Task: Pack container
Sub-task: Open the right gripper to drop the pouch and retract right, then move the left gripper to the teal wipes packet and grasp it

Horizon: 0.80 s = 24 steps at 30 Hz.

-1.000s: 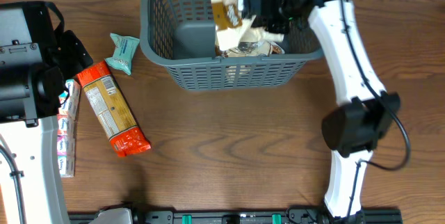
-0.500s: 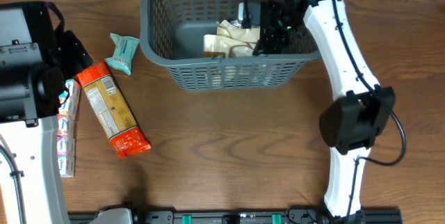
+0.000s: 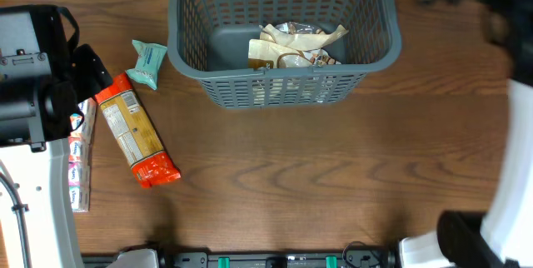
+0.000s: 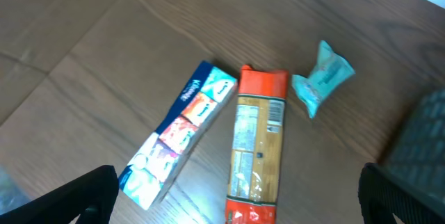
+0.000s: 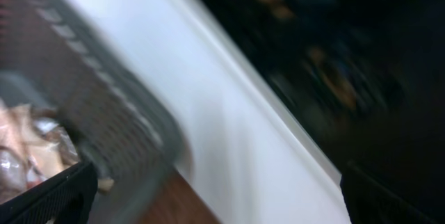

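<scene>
The container [image 3: 283, 93], a dark grey slotted basket, stands at the table's far middle. Beige snack packs [image 3: 296, 45] lie loose on its floor. My right gripper [image 5: 215, 196] is open and empty, blurred, outside the basket's rim [image 5: 104, 113]; overhead shows only the blurred right arm [image 3: 516, 135] at the right edge. My left gripper [image 4: 240, 193] is wide open above an orange pasta pack [image 4: 257, 147], holding nothing. The same pack [image 3: 133, 131] lies flat at the left of the table.
A small teal pack [image 3: 148, 62] lies between the orange pack and the basket. A long multicoloured tissue pack [image 3: 79, 160] lies along the left side, next to the left arm [image 3: 33, 76]. Both also show in the left wrist view: teal pack [image 4: 323, 78], tissue pack [image 4: 181, 137].
My right gripper opened and let the beige snack packs drop into the basket, then the arm swung out to the right. The left arm stayed put.
</scene>
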Motion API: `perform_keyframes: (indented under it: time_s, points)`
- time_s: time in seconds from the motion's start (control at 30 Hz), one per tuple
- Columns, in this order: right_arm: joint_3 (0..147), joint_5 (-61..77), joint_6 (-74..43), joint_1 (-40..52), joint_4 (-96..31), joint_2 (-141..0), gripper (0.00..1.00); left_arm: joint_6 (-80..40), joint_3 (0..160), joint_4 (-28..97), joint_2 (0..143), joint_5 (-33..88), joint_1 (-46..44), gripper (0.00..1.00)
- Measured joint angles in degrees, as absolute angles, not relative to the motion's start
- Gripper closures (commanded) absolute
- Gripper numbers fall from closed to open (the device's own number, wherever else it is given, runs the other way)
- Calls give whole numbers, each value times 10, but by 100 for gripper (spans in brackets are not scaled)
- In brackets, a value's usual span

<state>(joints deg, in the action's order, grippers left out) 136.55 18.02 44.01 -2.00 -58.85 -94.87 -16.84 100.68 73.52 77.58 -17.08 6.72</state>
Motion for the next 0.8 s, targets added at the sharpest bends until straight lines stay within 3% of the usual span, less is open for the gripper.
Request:
perform_keyframes:
  time_s: [0.27,0.57,0.8]
  points:
    - [1364,154,333,-144,-726,-957,1,-110,1050,709,849,-112,67,1]
    - [1356,147,317,-167,-780,-1021,1,-3,1206,697,1102,-36,67,1]
    - [1356,147,316,-167,-789,-1048,1,89,1220,701,1206,17,67,2]
